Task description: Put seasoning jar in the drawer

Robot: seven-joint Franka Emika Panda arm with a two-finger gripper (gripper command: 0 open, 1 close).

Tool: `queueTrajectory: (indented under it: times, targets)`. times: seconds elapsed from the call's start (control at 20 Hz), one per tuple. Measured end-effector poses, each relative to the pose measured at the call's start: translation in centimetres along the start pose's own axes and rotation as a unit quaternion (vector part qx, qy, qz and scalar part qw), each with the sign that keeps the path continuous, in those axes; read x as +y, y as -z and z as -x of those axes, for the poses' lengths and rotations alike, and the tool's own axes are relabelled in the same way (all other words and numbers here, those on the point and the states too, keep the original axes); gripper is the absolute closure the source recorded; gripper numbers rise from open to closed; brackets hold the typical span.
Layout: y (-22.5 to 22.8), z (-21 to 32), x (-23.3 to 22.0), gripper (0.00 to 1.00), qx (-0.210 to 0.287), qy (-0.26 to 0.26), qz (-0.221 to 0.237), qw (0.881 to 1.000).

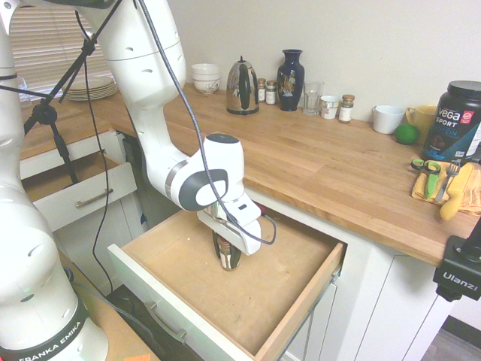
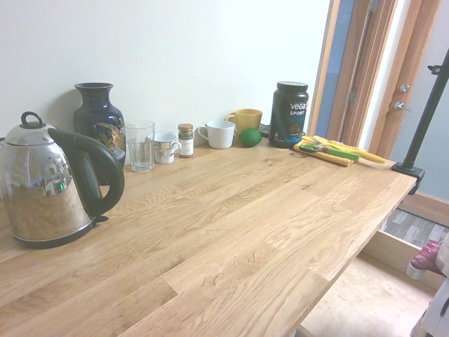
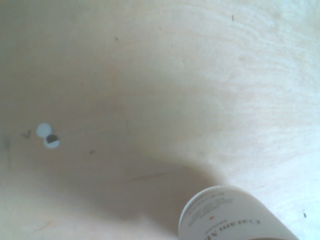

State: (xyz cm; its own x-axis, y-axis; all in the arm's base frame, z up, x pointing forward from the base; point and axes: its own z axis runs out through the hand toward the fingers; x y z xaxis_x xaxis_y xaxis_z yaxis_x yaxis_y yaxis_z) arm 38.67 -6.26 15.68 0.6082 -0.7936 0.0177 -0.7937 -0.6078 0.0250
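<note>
The seasoning jar (image 1: 229, 260) stands upright between the fingers of my gripper (image 1: 228, 254), which is shut on it low inside the open drawer (image 1: 255, 301). Its base is at or just above the bare wooden bottom; I cannot tell if it touches. The jar sits in the middle of the drawer, nearer the counter side than the white front panel (image 1: 150, 301). The wrist view has the labelled jar (image 3: 230, 216) rising from the bottom edge over the pale drawer bottom (image 3: 150, 75). The second exterior view catches only a corner of the drawer (image 2: 365, 295), not the jar.
A smaller white-fronted drawer (image 1: 79, 192) stands open to the left. On the counter (image 1: 331, 165) are a kettle (image 1: 242, 86), a dark vase (image 1: 290, 69), a glass (image 1: 313, 98), small jars (image 1: 346, 108), mugs, a lime, a black tub (image 1: 457, 120) and a banana with scissors (image 1: 443, 180).
</note>
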Motion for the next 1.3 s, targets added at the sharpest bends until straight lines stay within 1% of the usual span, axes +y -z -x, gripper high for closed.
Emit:
queueTrajectory:
  times: [0.45,0.5,0.8,1.3]
  targets:
    - [-1.4,-0.6,-0.4,1.0,-0.002,-0.005,0.004,1.0]
    - [-1.4,-0.6,-0.5,0.0,-0.002,-0.006,0.004,1.0]
    - [-1.4,-0.9,-1.0,0.0,-0.002,-0.015,0.0,1.0]
    - [-1.1,-0.6,-2.7,0.0,0.002,0.0,-0.002,1.0]
